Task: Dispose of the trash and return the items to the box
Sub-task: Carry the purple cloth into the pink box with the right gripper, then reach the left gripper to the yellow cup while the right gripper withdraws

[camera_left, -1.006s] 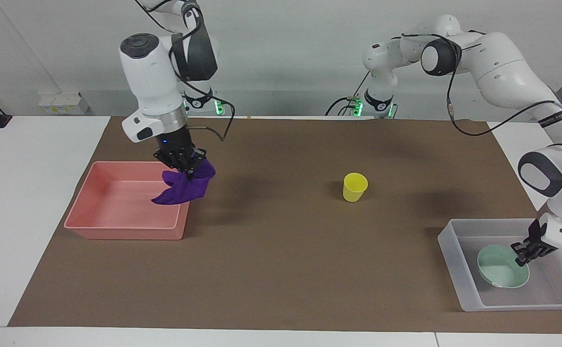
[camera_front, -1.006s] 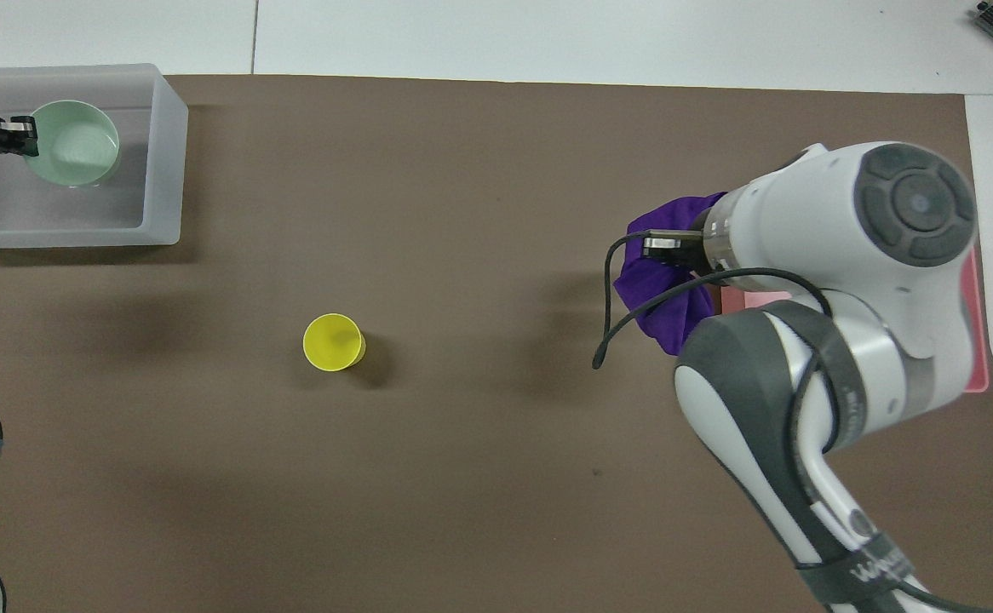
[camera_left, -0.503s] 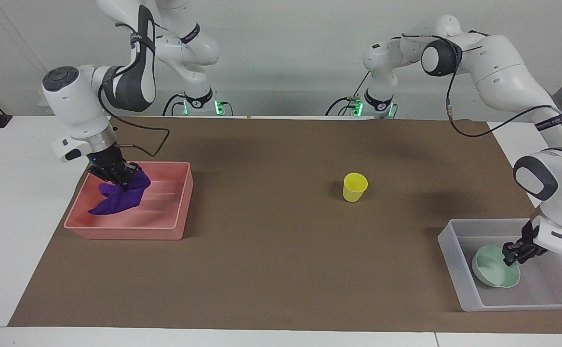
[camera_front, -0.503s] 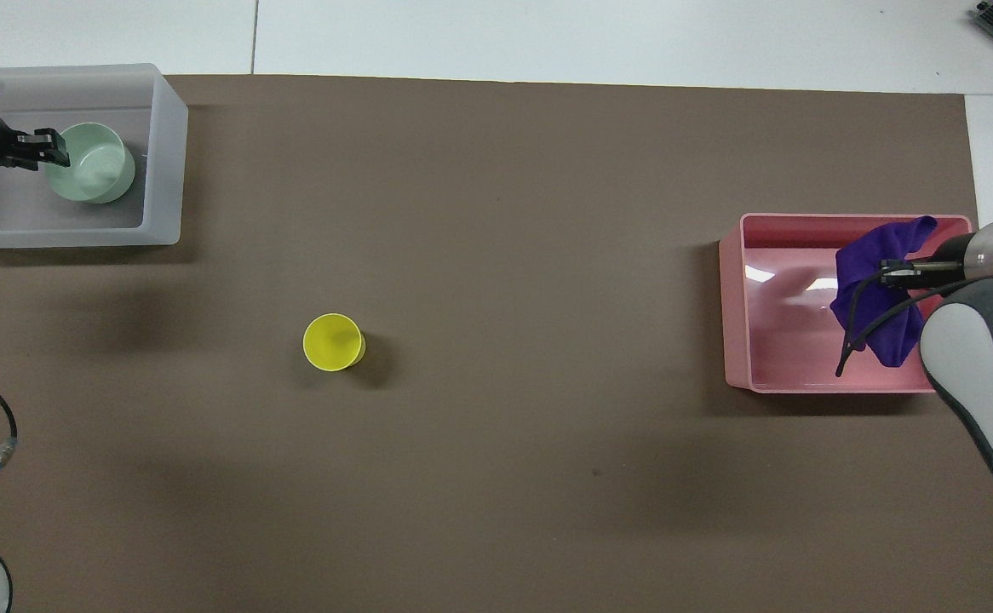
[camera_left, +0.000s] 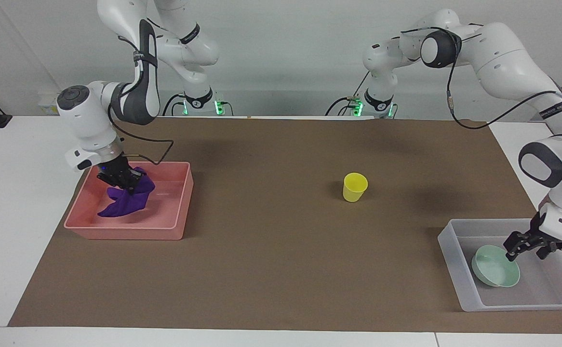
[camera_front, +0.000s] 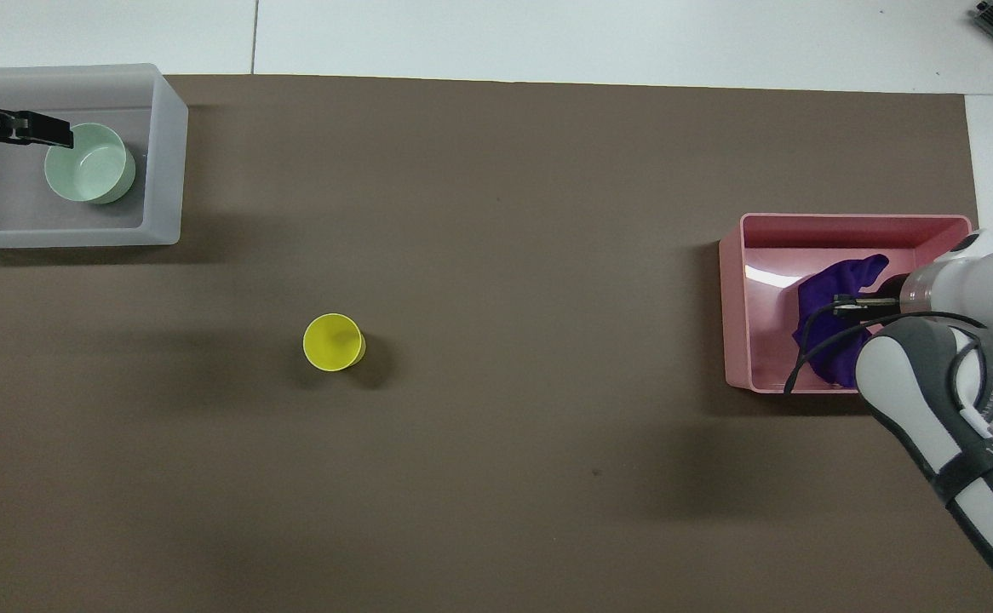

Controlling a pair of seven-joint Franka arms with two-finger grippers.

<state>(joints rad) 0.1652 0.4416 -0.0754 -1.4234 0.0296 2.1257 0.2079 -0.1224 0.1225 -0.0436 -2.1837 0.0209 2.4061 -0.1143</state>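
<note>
The purple cloth (camera_left: 126, 202) hangs from my right gripper (camera_left: 123, 184), which is shut on it low inside the pink bin (camera_left: 185, 193); the cloth's lower end rests on the bin floor. In the overhead view the cloth (camera_front: 833, 328) and right gripper (camera_front: 856, 301) are over the pink bin (camera_front: 731, 315). The mint-green bowl (camera_left: 495, 273) sits upright in the clear box (camera_left: 454, 262). My left gripper (camera_left: 528, 249) is open just above the bowl's rim, apart from it. The yellow cup (camera_left: 355, 187) stands upright mid-table, also seen in the overhead view (camera_front: 334, 341).
A brown mat (camera_left: 281, 250) covers the table. The pink bin stands at the right arm's end, the clear box (camera_front: 164, 170) with the bowl (camera_front: 88, 163) at the left arm's end, farther from the robots. The left gripper (camera_front: 47, 130) is over the box.
My right gripper carried the purple cloth over the pink bin and lowered it inside. My left gripper set the bowl down in the clear box, opened and lifted off it.
</note>
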